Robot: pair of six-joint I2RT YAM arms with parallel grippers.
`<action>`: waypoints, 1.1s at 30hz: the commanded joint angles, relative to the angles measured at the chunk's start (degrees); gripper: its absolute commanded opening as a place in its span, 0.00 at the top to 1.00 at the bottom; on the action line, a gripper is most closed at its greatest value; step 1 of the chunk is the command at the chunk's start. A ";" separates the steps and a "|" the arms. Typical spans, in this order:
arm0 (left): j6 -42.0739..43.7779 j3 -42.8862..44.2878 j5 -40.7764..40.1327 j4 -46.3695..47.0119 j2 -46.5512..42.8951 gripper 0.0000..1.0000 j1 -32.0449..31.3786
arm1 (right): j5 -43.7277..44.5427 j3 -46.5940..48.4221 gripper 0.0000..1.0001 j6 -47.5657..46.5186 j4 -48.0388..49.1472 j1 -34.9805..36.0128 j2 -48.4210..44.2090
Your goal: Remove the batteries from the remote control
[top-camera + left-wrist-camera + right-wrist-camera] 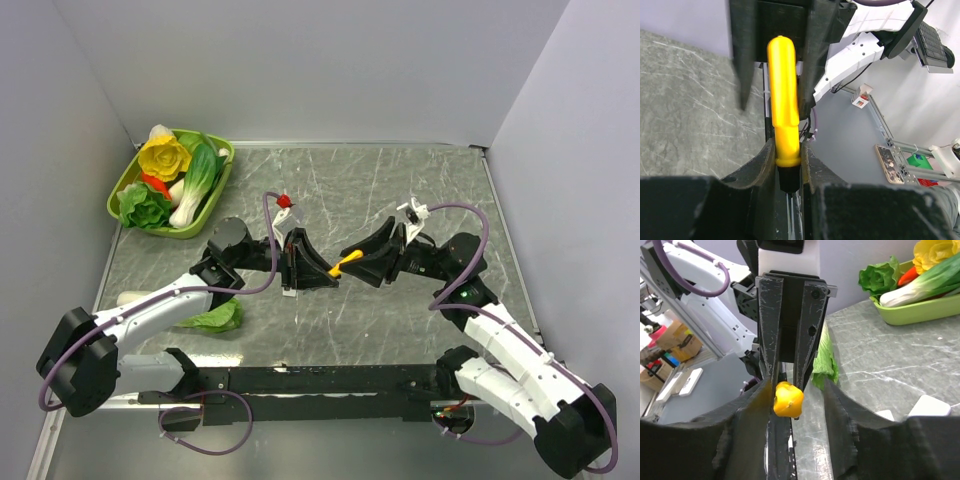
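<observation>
Legible text, labels, brands, numbers: none in any of the three views. Left wrist view: small white tag with a red patch, too small to read. Right wrist view: cardboard box beyond the bench edge, markings blurred and unreadable.

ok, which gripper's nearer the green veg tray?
Left. The left gripper, mid-table on the screwdriver, is on the side of the green tray; the right gripper sits past it, farther off.
</observation>
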 commanded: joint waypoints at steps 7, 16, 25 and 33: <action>4.01 3.48 -12.07 -12.81 -2.56 0.38 -0.06 | 1.37 -2.35 1.00 -3.40 4.35 0.77 -4.24; -2.92 5.23 -42.03 -31.19 -8.73 0.24 6.36 | 20.09 -7.79 1.00 -17.65 0.37 0.86 -10.25; -2.66 16.48 -57.88 -43.43 10.07 0.29 10.40 | 35.55 -14.83 1.00 -23.36 5.99 6.56 -4.27; -3.88 18.60 -54.89 -40.97 23.97 0.36 13.21 | 47.17 -10.27 1.00 -22.49 -0.06 13.25 6.36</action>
